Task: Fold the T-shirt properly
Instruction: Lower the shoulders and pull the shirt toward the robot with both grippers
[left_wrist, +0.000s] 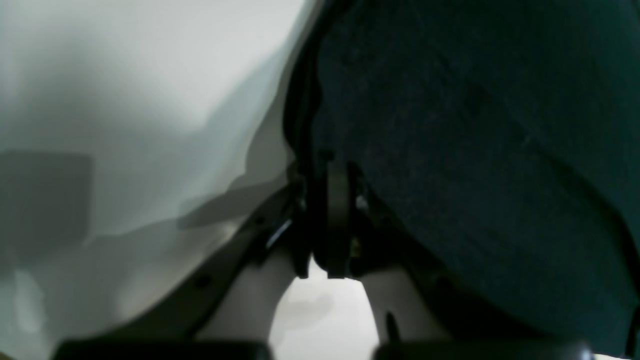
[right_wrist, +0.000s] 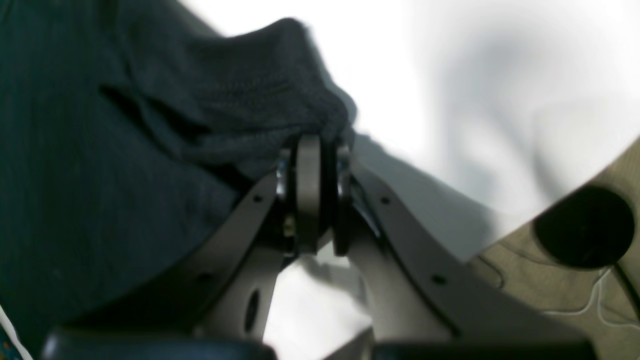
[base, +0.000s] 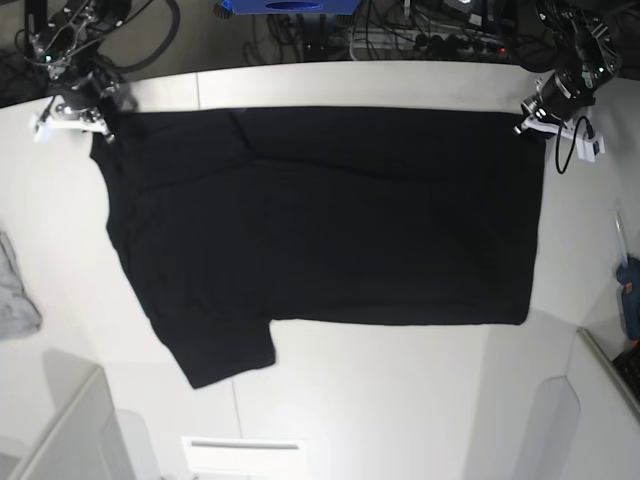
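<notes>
Only the base view shows the whole T-shirt (base: 330, 230): one black shirt spread out with its far edge held up off the white surface (base: 400, 400), long axis left to right, one sleeve nearest. One grey cloth (base: 15, 290) lies at the left edge. At the far corners, left pincer (base: 532, 118) and right pincer (base: 88, 120) each pinch cloth; wrist views show both clenched.

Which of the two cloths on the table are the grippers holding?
The T-shirt, the large black one partly lifted off the table. The left gripper and right gripper pinch its far corners. The small grey cloth lies untouched at the table's edge.
</notes>
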